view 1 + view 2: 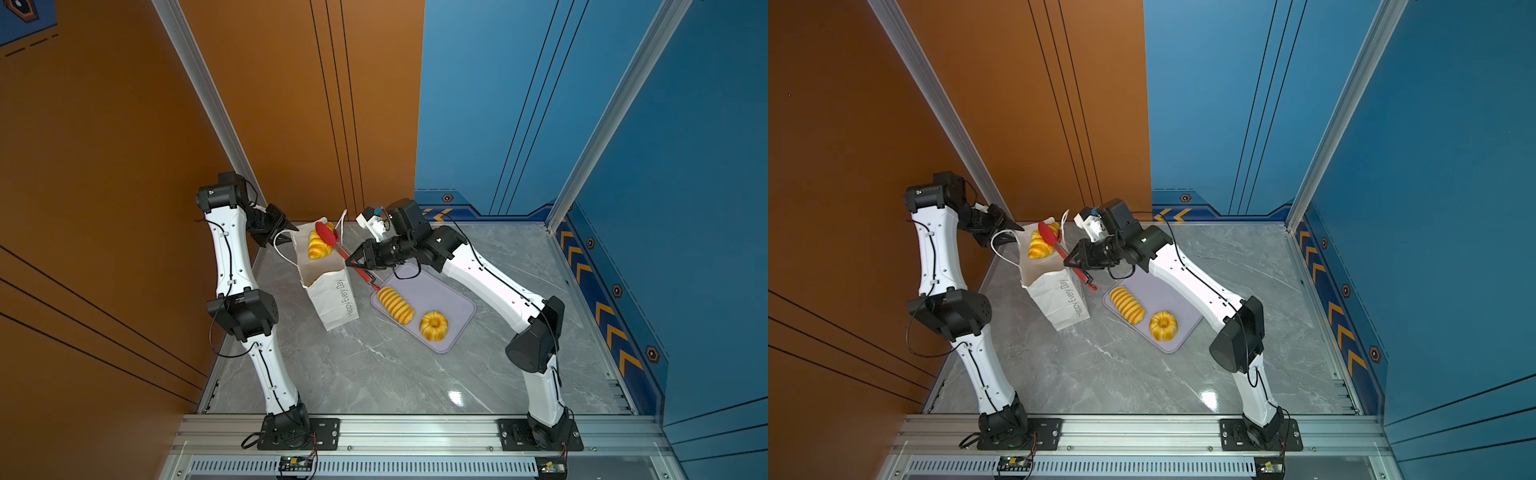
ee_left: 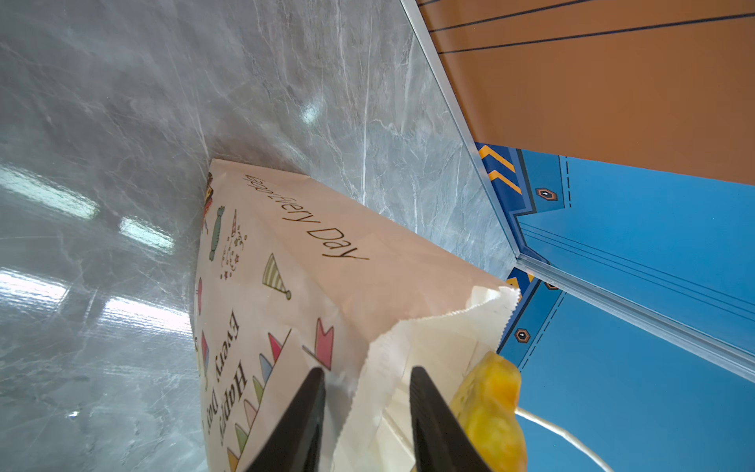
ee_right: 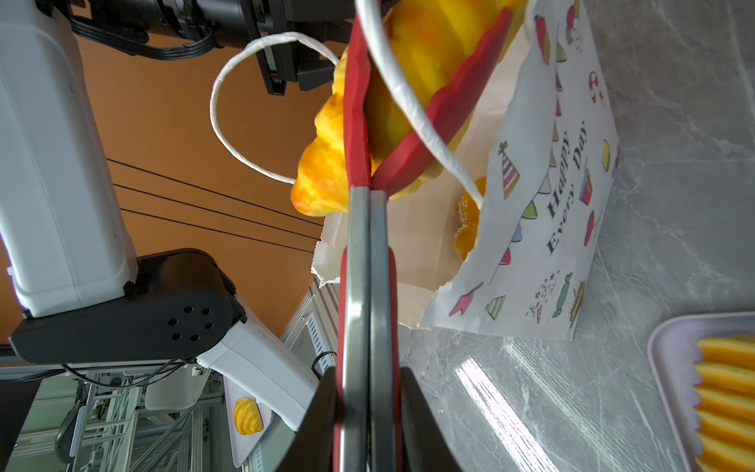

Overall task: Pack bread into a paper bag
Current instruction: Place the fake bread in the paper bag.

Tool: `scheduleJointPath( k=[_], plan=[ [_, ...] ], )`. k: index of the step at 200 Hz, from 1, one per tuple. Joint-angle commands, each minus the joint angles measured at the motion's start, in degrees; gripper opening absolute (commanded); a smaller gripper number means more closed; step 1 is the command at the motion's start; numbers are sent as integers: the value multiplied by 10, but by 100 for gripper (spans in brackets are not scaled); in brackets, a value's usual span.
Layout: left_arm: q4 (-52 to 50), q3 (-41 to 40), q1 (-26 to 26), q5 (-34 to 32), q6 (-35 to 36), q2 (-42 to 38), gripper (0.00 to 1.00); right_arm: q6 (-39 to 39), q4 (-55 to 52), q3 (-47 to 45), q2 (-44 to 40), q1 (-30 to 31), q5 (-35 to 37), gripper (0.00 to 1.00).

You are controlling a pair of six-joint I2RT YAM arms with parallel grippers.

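Right wrist view: we note the right claw [image 3: 367,392] squeezed tight on the steel shanks of the red-tipped tongs [image 3: 363,286], both tong arms pressed together between its jaws, and the red tips pinching the croissant [image 3: 322,171]. The croissant hangs at the open mouth of the paper bag [image 3: 539,245]; whether its low end has passed the rim we cannot tell. One white cord handle [image 3: 212,110] loops free beside it, and a second yellow pastry [image 3: 467,220] shows down inside the bag. Left wrist view: the left claw [image 2: 367,372] straddles the bag's serrated rim, one black finger [image 2: 304,408] outside the printed face, its mate inside; a clear gap stands between the tips, so we log it as partly open, with the paper between the jaws but no firm pinch that we can see. Both top views, reading 12 o'clock as the far wall and 6 o'clock as the arm bases: the bag stands on the marble table [image 1: 374,374] at about 10 o'clock from its centre, left claw at the bag's 10 o'clock corner, right claw at its 3 o'clock side. The lilac tray [image 1: 453,299] lies just beside the bag at 3 o'clock, not touching it. On the tray, the ridged loaf [image 1: 395,305] sits at the 10 o'clock end and the fluted ring cake [image 1: 433,326] just beside it at 4 o'clock.
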Motion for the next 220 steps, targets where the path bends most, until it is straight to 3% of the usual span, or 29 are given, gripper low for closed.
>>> scheduleJointPath(
  k=[1, 14, 29, 68, 90, 95, 100, 147, 220],
  plan=[
    [-90, -8, 2, -9, 4, 2, 32, -22, -15, 32, 5, 10, -1, 0],
    [-90, -8, 3, -11, 4, 3, 31, -32, -30, 37, 5, 14, 8, 0],
    [-90, -9, 4, -9, 5, 4, 14, -41, -45, 36, 5, 15, 24, 6],
    [-90, -9, 2, -4, 6, 6, 8, -46, -53, 39, 22, 16, 28, 29],
    [-91, -9, 3, -4, 5, 4, 8, -43, -53, 46, 28, 16, 26, 35],
    [-90, -9, 3, -3, 5, 5, 8, -43, -54, 48, 29, 16, 26, 45],
    [-90, -9, 3, -3, 6, 5, 8, -41, -53, 49, 31, 16, 24, 47],
    [-91, -9, 3, -3, 6, 5, 7, -37, -53, 63, 37, 17, 10, 47],
    [-91, -9, 4, 1, 7, 5, 7, -78, -77, 70, -27, 21, 74, 47]
  ],
)
